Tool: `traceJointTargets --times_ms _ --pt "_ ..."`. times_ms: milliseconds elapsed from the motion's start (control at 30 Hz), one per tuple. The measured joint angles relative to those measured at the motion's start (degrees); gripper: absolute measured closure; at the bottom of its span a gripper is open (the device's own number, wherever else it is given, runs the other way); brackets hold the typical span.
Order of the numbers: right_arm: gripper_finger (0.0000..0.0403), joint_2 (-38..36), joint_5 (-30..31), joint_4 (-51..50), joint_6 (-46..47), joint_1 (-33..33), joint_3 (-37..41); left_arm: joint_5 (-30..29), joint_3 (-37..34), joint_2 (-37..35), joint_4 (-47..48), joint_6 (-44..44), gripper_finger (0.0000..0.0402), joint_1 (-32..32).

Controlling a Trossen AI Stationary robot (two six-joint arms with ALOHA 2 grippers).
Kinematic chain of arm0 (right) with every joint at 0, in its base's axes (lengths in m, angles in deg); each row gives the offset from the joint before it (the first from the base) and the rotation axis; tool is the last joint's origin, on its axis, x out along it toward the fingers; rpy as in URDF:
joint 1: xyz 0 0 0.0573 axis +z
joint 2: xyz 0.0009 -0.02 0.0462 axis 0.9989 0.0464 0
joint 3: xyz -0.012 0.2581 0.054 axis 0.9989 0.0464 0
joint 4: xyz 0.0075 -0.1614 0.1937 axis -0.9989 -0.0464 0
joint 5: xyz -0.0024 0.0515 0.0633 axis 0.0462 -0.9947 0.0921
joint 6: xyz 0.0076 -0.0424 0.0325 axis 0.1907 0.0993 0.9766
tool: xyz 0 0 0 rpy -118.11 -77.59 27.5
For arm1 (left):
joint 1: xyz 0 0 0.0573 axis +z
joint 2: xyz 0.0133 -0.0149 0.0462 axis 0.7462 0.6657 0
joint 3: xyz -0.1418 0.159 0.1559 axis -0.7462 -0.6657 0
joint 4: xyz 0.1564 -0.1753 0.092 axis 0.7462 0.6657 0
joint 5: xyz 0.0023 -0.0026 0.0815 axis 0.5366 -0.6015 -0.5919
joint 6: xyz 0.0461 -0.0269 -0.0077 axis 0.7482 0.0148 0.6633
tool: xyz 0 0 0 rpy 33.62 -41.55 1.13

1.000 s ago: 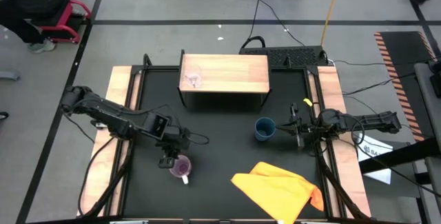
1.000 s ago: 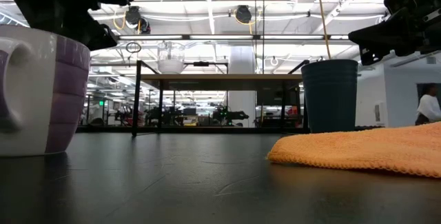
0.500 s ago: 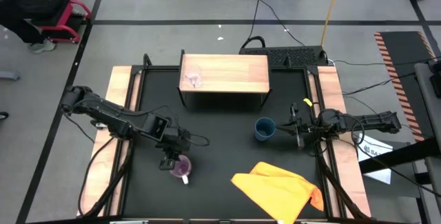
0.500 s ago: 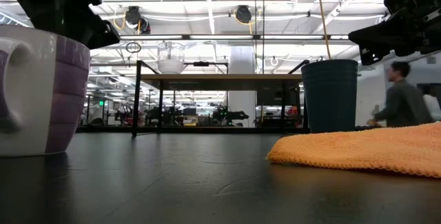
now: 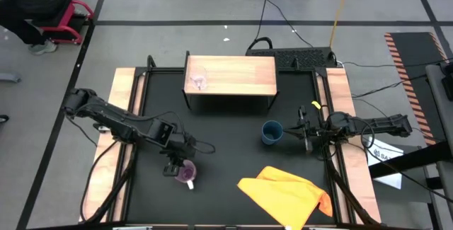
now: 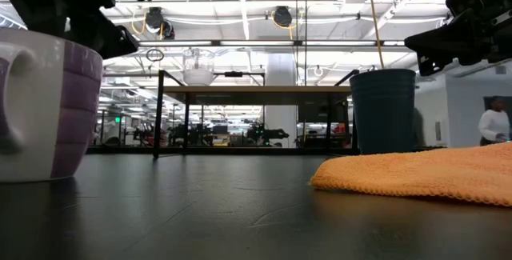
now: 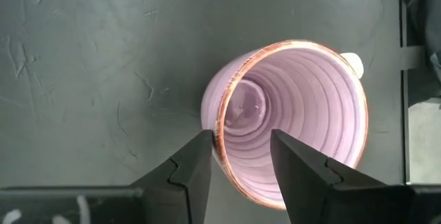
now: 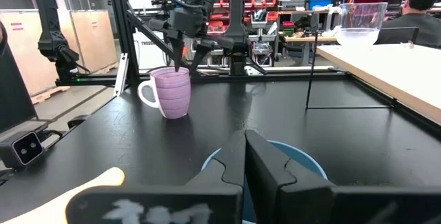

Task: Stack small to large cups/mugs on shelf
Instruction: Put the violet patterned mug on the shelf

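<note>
Your left gripper [image 7: 240, 160] is straddling the ribbed rim of the glossy purple mug [image 7: 289, 117], fingers spread, near the table's front left. Only its wrist view is showing the mug's ringed inside. Your right gripper [image 5: 299, 133], pressed shut, is hovering beside the blue cup [image 5: 272, 131]. The glass [image 5: 197, 81] is sitting on the wooden shelf [image 5: 241, 78].

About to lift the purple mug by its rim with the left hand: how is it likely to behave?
The purple mug looks rigid and glazed, so it may slip between the left hand's fingers, which straddle one wall of the rim. Its side handle probably shifts the weight, so it may tilt. It stands upright and is unlikely to roll.
</note>
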Motion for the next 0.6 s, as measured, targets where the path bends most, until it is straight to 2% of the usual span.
traceJointTargets --times_ms 233,367,467,600 --pt "0.0403 -0.02 0.00 0.00 0.15 -0.02 0.00 -0.06 0.00 1.78 0.08 1.13 0.0252 -0.21" --pt "0.0403 -0.01 0.00 0.00 0.58 0.00 -0.01 -2.70 0.00 1.78 0.13 1.66 0.0255 -0.12" --pt "0.0403 -0.02 -0.01 0.00 0.61 0.00 -0.01 -3.28 0.00 1.78 0.46 2.24 0.0277 -0.10" --pt "0.0403 -0.01 0.00 0.00 0.62 -0.02 -0.01 -3.30 0.00 1.78 0.45 3.25 0.0330 -0.10"
